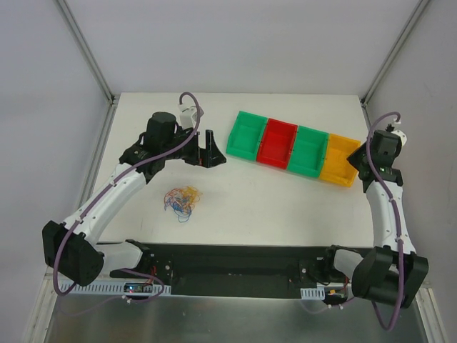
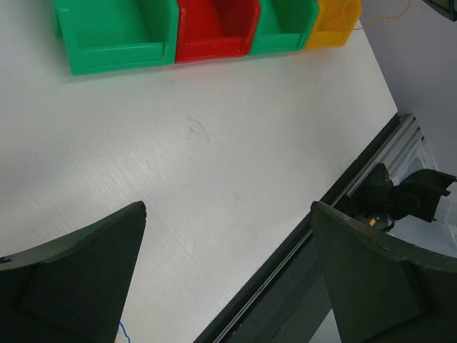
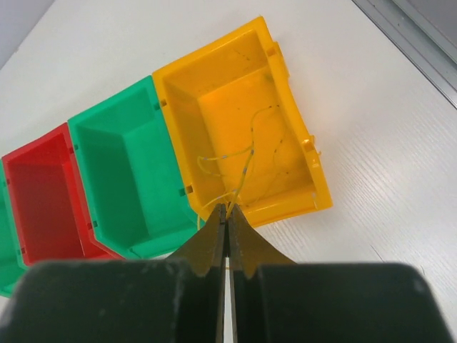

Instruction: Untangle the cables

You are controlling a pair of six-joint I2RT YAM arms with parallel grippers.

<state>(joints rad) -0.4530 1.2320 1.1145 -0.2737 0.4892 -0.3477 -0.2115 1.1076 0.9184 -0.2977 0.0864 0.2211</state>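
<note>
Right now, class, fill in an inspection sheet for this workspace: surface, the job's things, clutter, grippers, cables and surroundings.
Surface: flat white table.
Job's things: tangle of thin yellow-orange, blue and red wiry strands lying on the table in front of the left arm. One thin yellow strand hangs apart from it, over the yellow plastic bin.
Clutter: a row of open bins made up of a green plastic bin, a red plastic bin, a second green plastic bin, then the yellow one.
Grippers: left gripper open above the table, holding nothing. Right gripper shut on the thin yellow strand.
Cables: thick purple cables run along both arms.
Surroundings: grey walls and metal frame posts.
</note>
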